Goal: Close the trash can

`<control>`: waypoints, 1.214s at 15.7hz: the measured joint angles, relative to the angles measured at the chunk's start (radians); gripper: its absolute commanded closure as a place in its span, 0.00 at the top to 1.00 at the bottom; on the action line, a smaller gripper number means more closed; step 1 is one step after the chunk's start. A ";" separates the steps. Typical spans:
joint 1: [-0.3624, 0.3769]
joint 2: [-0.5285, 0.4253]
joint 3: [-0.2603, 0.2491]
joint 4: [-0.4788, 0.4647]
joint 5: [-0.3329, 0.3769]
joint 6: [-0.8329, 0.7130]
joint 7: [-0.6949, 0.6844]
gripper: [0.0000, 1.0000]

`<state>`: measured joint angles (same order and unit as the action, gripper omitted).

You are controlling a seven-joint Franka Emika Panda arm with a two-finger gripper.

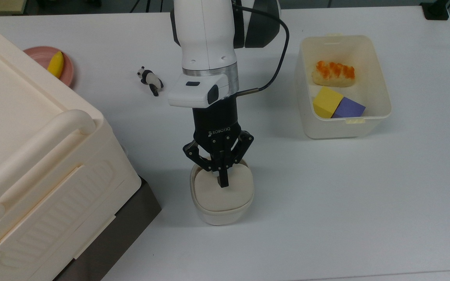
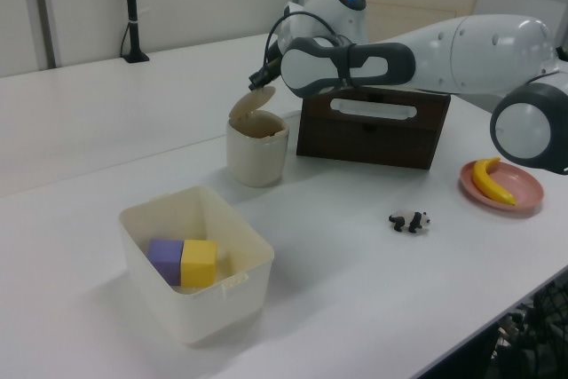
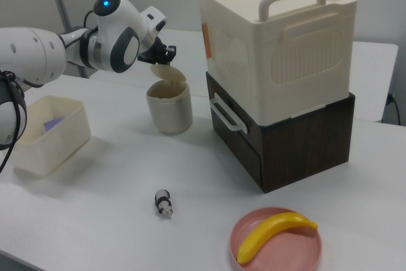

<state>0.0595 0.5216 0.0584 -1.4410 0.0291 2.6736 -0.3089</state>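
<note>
White counter [image 1: 365, 195] carries all items. The trash can [image 1: 221, 212] stands near the middle of the counter's front area in the top view, just beside the dark brown drawer unit [image 2: 373, 130] that supports the large cream box with a handle [image 3: 279, 36]. The can's beige lid [image 1: 222, 191] is tilted partway down over the opening: the left view [image 2: 251, 104] and the right view [image 3: 169, 72] both show it raised at an angle on its hinge, with a gap between lid and rim. The claw [image 1: 222, 180] is positioned directly above the lid, with its fingers drawn together into a single point and nothing held between them; the fingertip touches or rests just above the lid's upper surface, and contact cannot be confirmed. The arm extends toward the can from the top view's upper edge. At the top view's right, well apart from the can, stands a translucent-white tub [image 1: 381, 117] containing a yellow block [image 1: 326, 102], a purple block [image 1: 349, 108] and a piece of toy sushi with orange topping [image 1: 333, 73]. A small panda figure [image 1: 149, 79] lies on the counter near the arm's wrist. A pink plate [image 3: 298, 255] holds a banana [image 3: 274, 233]; in the top view this plate is partly hidden behind the cream box.
</note>
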 measured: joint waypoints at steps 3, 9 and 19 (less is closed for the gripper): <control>-0.007 -0.020 0.000 -0.046 0.000 0.000 -0.008 0.00; -0.007 -0.080 0.000 -0.138 0.000 0.000 -0.009 0.00; -0.007 -0.096 0.000 -0.221 0.000 0.000 -0.010 0.00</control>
<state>0.0522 0.4255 0.0588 -1.6623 0.0291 2.6736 -0.3185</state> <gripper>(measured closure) 0.991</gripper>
